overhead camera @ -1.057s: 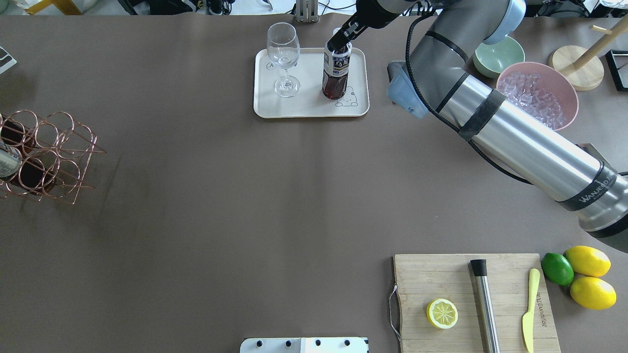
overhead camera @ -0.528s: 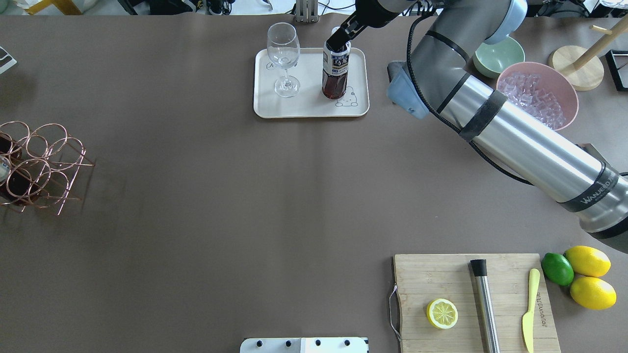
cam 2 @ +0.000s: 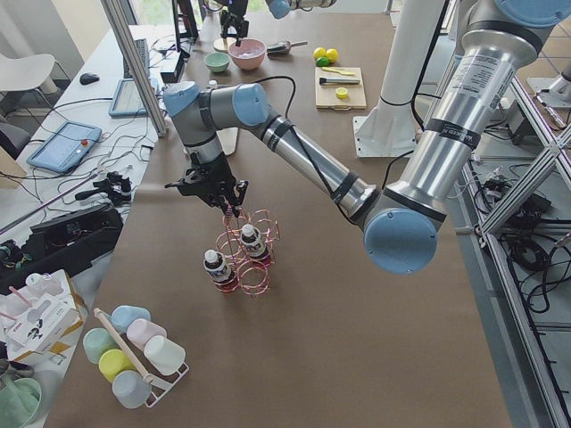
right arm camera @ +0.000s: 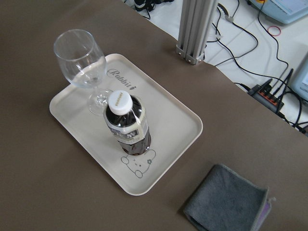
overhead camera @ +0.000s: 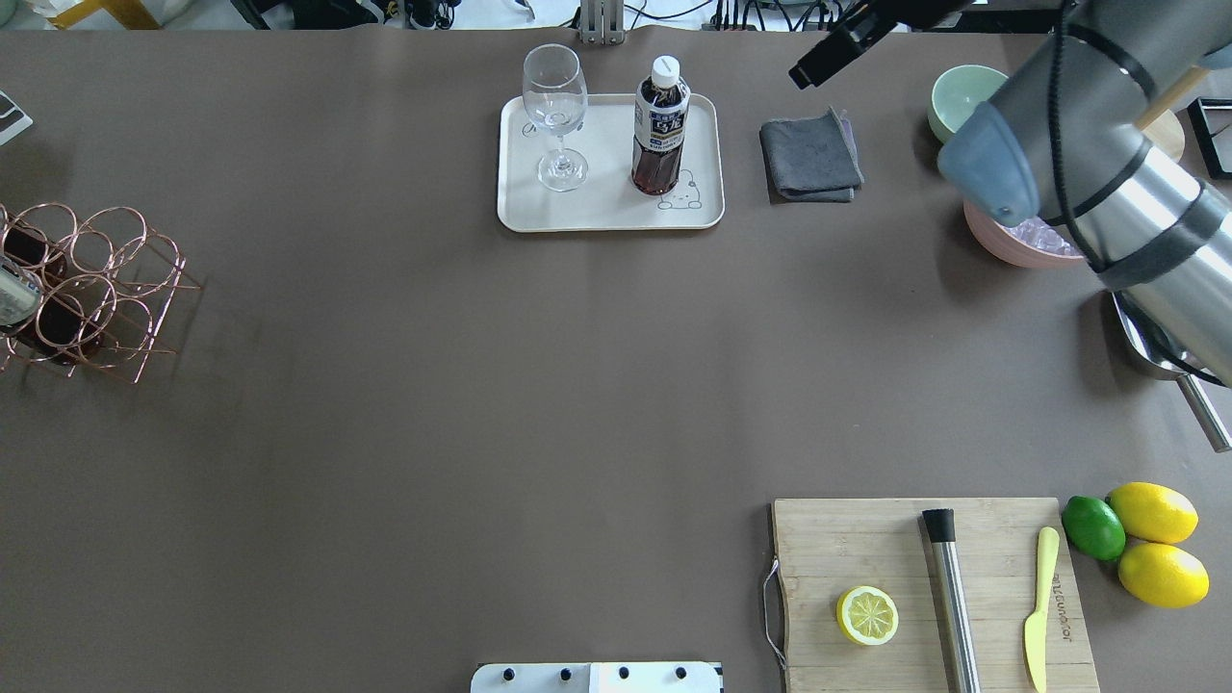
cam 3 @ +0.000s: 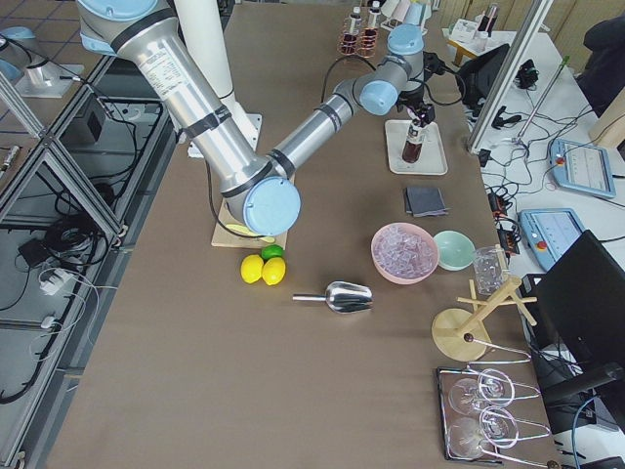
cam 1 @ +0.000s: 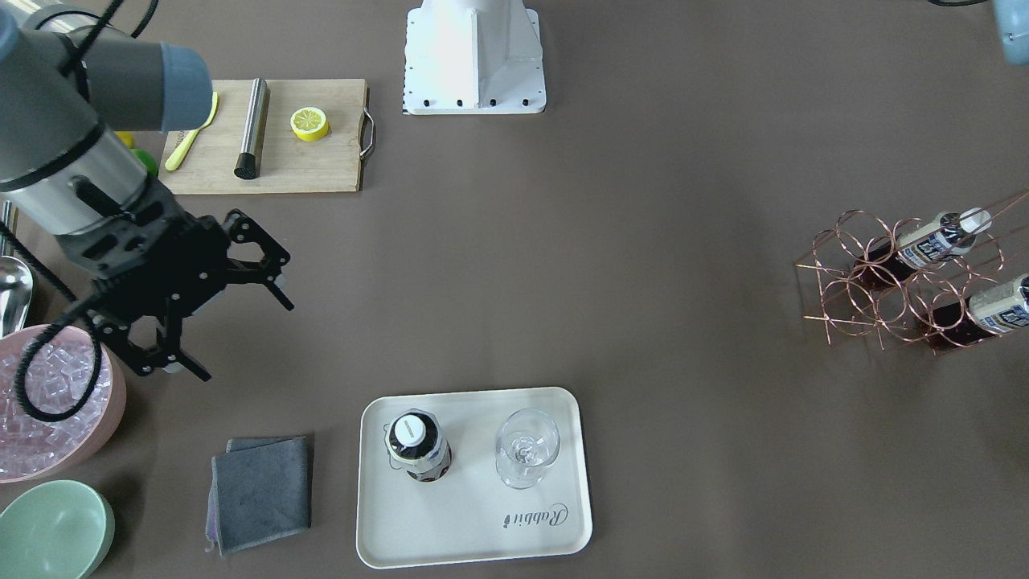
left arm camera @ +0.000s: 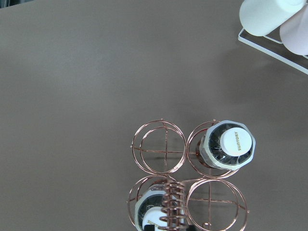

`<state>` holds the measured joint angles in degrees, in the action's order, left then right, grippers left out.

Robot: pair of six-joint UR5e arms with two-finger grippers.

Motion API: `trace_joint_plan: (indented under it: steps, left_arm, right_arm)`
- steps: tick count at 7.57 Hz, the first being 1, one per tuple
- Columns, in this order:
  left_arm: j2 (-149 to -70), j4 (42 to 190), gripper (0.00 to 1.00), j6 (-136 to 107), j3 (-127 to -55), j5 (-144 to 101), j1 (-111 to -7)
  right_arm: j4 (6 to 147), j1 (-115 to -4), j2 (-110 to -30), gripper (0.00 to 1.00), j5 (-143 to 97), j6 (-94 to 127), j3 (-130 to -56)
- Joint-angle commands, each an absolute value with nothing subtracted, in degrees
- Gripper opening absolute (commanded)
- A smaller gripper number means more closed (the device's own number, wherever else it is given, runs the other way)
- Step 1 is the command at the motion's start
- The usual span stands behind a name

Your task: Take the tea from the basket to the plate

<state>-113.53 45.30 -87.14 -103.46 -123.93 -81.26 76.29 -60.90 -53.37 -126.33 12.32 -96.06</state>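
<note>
Now right pincer off tea, withdrawn, jaws apart; tea upright on plate.

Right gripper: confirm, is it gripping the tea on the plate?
No, the right gripper hangs open, apart from the tea standing on the plate.

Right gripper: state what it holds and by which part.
Nothing. The right gripper hangs open and empty, apart from the tea, which stands upright on the plate, untouched.

Red-brown tea (white cap), cream bear-printed plate, grey cloth.
</note>
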Motion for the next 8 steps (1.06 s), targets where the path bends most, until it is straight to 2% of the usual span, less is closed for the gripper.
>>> trace_joint_plan:
  steps: [1, 5, 8]
  left_arm:
    - [-121.08, 45.61, 0.0, -84.65, -94.17, -123.84, -82.79]
    - [-121.82, 52.36, 0.0, -84.11, -87.38, -123.13, -82.79]
    - [-121.99, 55.36, 0.0, -84.46, -84.73, -123.13, -83.06]
  right_arm:
    - [88.37, -68.97, -63.15, 1.0, -131.48, 10.39, -103.43]
    - [91.75, -83.27, -84.77, 1.0, -136.04, -2.49, -105.3]
    - [91.93, -90.43, -93.85, 1.0, -136.14, -8.09, -102.84]
